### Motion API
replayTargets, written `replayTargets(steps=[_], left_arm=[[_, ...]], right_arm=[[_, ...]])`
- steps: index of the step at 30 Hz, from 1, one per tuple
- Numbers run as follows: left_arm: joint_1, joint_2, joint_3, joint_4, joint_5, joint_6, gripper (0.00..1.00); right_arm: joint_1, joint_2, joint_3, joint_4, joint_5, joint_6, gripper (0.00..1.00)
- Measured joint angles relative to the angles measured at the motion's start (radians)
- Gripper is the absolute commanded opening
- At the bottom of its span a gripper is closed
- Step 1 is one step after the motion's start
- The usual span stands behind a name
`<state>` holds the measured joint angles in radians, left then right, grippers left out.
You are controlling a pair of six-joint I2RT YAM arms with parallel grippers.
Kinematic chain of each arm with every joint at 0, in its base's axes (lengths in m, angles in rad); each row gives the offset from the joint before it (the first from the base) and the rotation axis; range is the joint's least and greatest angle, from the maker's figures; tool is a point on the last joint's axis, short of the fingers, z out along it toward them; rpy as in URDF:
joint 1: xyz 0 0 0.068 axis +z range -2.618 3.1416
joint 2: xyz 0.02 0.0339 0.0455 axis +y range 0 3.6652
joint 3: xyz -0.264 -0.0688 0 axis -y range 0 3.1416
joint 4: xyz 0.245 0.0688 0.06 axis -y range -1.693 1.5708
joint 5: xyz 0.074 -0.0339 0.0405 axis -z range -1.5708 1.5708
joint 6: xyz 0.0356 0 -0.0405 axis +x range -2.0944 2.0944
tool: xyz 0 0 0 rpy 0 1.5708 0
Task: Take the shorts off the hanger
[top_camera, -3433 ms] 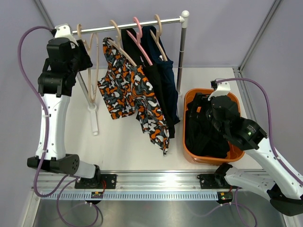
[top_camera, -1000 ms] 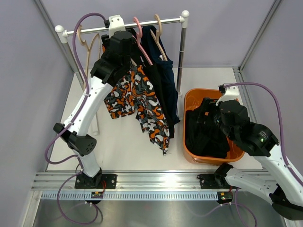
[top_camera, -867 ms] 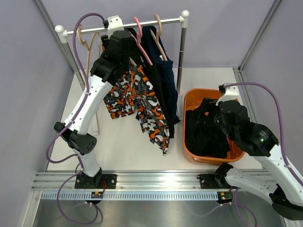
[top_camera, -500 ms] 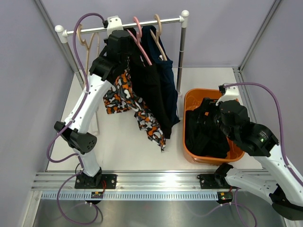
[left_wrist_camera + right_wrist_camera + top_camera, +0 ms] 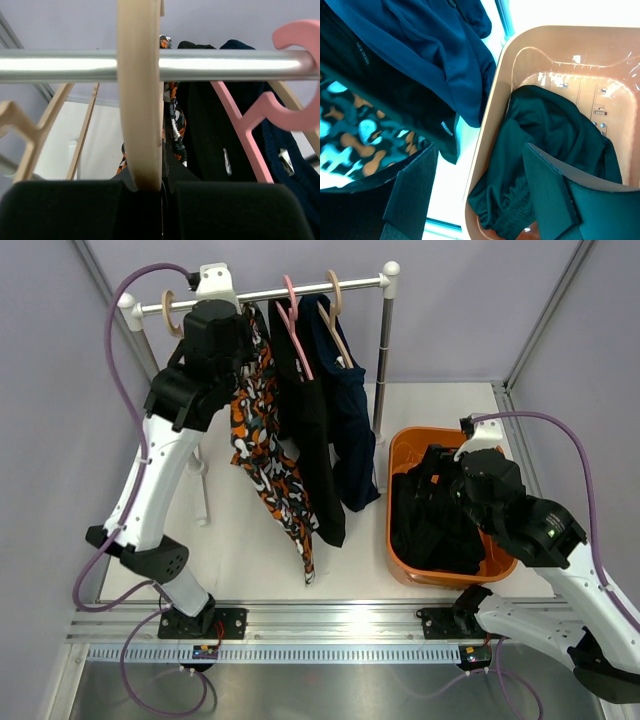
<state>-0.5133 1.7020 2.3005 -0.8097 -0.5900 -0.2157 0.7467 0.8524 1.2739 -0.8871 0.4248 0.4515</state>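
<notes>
Shorts [image 5: 264, 450], hanger [image 5: 140, 100] in left claw [image 5: 161, 184]

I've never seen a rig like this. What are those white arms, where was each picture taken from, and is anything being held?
They are two robot arms, a left arm and a right arm, bolted to a table. One picture looks down from above; the other two come from a camera on each wrist. A rail carries patterned shorts, black shorts and navy shorts on hangers. The left end effector, a two-finger pincer, is shut on the beige hanger bearing the patterned pair. The right end effector is open and empty above an orange basket holding another black pair.
</notes>
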Motion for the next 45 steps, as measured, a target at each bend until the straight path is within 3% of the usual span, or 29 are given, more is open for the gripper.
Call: replayTargets(steps=[6,11,19,26,32,45], left_arm=[[-0.028,-0.24,-0.25,-0.024,0.021,-0.002,0.0],[-0.114,-0.434,-0.498,-0.039,0.023,-0.006,0.0],[-0.226,-0.675,-0.788,-0.097,0.081,-0.066,0.0],[-0.288,-0.8,-0.898,-0.144,0.131,-0.12,0.0],[-0.293,-0.851,-0.91,-0.164,0.173,-0.135,0.0],[-0.297,-0.879,-0.944,-0.169,0.249,-0.132,0.0]], right_arm=[[0.0,0.026,0.029,0.003,-0.028,-0.007,0.72],[0.019,0.064,0.059,0.012,-0.076,-0.011,0.71],[0.333,0.187,0.171,0.004,-0.002,0.002,0.71],[0.457,0.323,0.266,0.01,0.064,0.026,0.74],[0.463,0.43,0.298,0.03,0.071,0.035,0.74],[0.485,0.745,0.601,0.084,0.061,0.015,0.76]])
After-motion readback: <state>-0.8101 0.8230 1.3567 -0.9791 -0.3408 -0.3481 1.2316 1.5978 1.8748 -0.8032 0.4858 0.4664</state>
